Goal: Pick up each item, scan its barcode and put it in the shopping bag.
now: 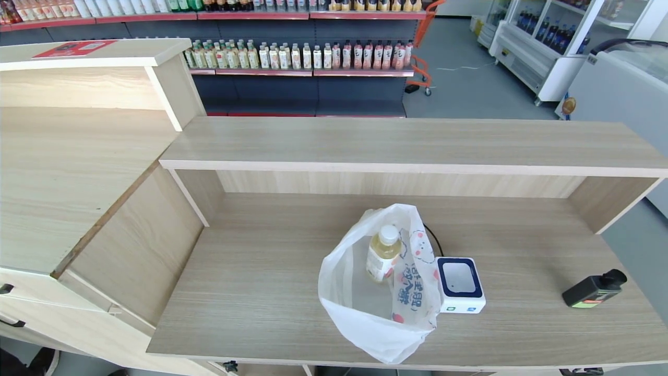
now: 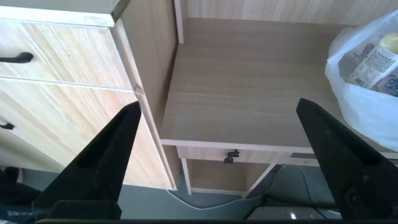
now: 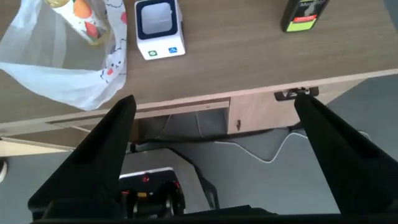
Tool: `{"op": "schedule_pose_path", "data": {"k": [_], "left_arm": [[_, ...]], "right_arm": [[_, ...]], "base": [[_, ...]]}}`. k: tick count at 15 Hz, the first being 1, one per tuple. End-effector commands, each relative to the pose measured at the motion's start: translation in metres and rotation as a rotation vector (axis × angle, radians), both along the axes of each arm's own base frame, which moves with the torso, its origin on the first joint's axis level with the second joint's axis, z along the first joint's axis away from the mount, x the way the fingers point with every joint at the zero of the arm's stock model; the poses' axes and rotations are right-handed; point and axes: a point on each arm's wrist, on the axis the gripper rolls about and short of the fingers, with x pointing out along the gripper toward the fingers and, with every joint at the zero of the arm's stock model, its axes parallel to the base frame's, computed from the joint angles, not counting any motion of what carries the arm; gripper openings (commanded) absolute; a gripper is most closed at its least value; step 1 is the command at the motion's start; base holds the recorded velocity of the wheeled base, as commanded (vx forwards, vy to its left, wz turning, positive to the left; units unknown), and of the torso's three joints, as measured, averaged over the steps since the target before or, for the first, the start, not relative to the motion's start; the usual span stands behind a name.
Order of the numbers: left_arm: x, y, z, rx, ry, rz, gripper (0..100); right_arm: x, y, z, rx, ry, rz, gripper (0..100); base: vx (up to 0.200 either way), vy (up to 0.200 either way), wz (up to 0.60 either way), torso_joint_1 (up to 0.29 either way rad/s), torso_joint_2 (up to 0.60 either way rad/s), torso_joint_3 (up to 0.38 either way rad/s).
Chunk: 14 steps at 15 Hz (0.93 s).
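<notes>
1. The left gripper [image 2: 219,109] hangs off the counter's [image 1: 250,292] front edge with its fingers wide apart and empty. The right gripper [image 3: 214,102] is spread the same way and holds nothing.
2. Just ahead of them stands the white shopping bag [image 1: 365,324], with a pale drink bottle [image 1: 383,253] upright inside. I'd say that item is done.
3. The barcode scanner [image 1: 459,284] touches the bag on the right gripper's side.
4. Farther out on that side stands a black bottle with a green label [image 1: 592,291], not yet picked up, scanned or bagged.

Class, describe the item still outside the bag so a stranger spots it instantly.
On the wooden counter, look right of the white scanner. A small bottle stands alone upright; it is black with a green label, unlike the pale bottle in the bag.
</notes>
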Motion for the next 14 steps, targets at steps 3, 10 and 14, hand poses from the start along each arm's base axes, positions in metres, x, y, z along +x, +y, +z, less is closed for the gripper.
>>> {"op": "schedule_pose_path", "data": {"k": [3,10,14], "left_arm": [[0.0000,0.0000,0.0000,-0.001,-0.001,0.001,100],[0.0000,0.0000,0.0000,-0.001,-0.001,0.001,100],[0.0000,0.0000,0.0000,-0.001,-0.001,-0.001,100]], "right_arm": [[-0.0070,-0.0001,-0.0010,0.002,-0.077,-0.001,100],[-0.0070,-0.0001,-0.0010,-0.001,-0.077,0.001,100],[-0.0070,-0.0001,-0.0010,-0.001,-0.077,0.001,100]], "base": [[0.000,-0.200,0.00,0.004,0.00,0.002],[0.000,-0.200,0.00,0.002,0.00,0.002],[0.000,-0.100,0.00,0.000,0.00,0.000]]}}
